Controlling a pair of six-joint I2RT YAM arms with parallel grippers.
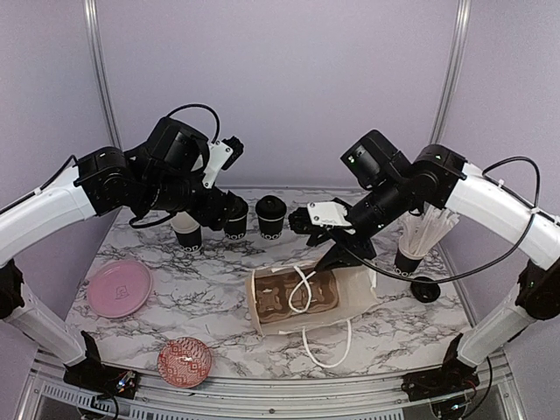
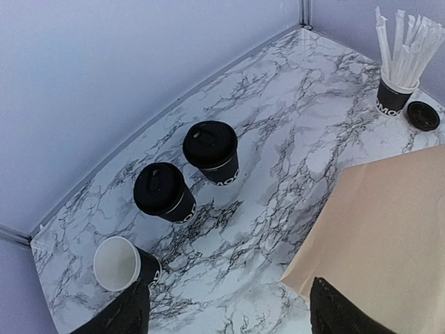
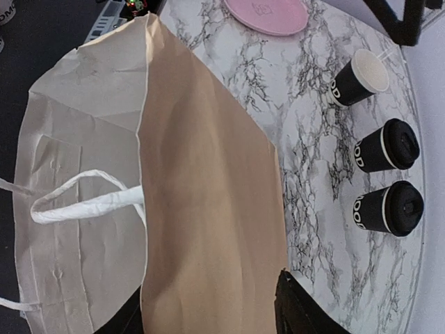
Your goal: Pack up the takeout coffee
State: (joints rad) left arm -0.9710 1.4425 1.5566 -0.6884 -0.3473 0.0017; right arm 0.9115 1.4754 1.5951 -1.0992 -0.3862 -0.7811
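The left tool [image 2: 228, 287] is lost behind its own wrist in the top view. That wrist also covers part of the open cup [image 2: 117, 263] and the middle cup [image 2: 165, 191]. Its wrist view shows only two fingertips, wide apart, with nothing between them. The right tool [image 3: 208, 292] has its fingers partly spread across the tan panel of the paper bag [image 1: 359, 293]; whether it pinches the paper I cannot tell. Both wrist views cut the bag off. With the third cup [image 2: 211, 149], the cups stand upright on the counter [image 1: 210, 289]. Seen from above, their row runs 9 to 3 o'clock, at 11 o'clock from the bag. Long axes are vertical and the lettering faces 6 o'clock.
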